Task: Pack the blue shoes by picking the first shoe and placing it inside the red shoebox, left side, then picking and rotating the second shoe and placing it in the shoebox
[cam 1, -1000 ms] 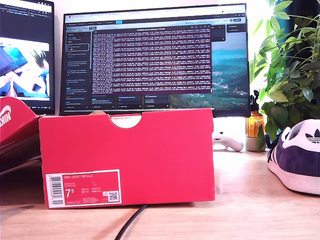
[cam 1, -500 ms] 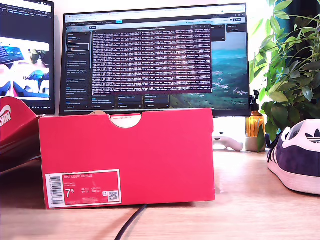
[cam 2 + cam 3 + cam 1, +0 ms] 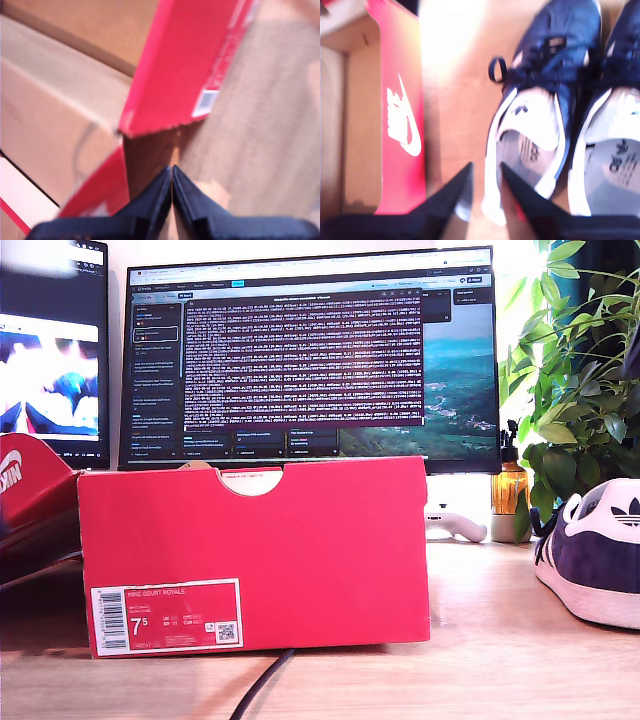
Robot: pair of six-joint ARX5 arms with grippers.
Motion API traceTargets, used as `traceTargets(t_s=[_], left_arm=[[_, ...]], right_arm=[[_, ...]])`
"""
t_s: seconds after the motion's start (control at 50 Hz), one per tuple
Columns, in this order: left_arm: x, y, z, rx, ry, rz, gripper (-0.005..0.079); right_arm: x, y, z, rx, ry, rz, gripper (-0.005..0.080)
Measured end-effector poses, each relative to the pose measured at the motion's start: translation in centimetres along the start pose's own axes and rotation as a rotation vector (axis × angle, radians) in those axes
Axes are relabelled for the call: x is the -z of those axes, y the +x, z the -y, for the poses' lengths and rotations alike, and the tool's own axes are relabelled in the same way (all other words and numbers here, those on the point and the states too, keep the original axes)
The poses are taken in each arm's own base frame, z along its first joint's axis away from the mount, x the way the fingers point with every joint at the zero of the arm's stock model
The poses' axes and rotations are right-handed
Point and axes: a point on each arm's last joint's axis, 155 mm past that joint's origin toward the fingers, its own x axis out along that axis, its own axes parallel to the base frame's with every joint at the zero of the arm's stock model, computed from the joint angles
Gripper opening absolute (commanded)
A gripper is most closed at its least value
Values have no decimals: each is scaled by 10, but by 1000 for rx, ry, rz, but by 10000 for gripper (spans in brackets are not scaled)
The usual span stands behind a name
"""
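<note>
second wrist view: jaws open above a shoe's side wall, box waiting bare

second wrist view puts my second gripper (image 3: 485, 192) parted, in the air above the collar wall of the nearer shoe (image 3: 540, 115). the jaws are not yet pressed on it as far as the blur lets me judge. gripping that wall looks like the chosen hold because it is a thin edge a narrow jaw can pinch. the other shoe (image 3: 615, 125) lies just beside it, toes the same way, which is why one will likely need turning before both nest. the red shoebox (image 3: 400, 115) stands near, its open brown interior showing no shoe.

my first gripper (image 3: 172, 187) has its fingers clenched together on nothing, hanging over the box's corner (image 3: 185, 65), seemingly parked clear.

in the exterior view, the red shoebox (image 3: 255, 555) fronts the wooden desk (image 3: 480, 640), with one blue shoe (image 3: 595, 550) at the exterior view's right.
</note>
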Motion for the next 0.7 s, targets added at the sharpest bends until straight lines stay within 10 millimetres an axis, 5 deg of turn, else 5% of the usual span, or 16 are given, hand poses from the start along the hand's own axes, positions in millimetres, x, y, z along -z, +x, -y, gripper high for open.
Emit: traceTargets(t_s=[0.16,0.34,0.7], left_arm=[[0,17,4,-1,13,-37,-18],[-3,22,3,-11,12,-39,-18],[-5,23,2,-15,10,-34,-18]], right_arm=[[1,3,-12,-19,-30,-19,326],[17,28,-19,-21,-49,-117,341],[50,82,6,102,-46,-313,341]])
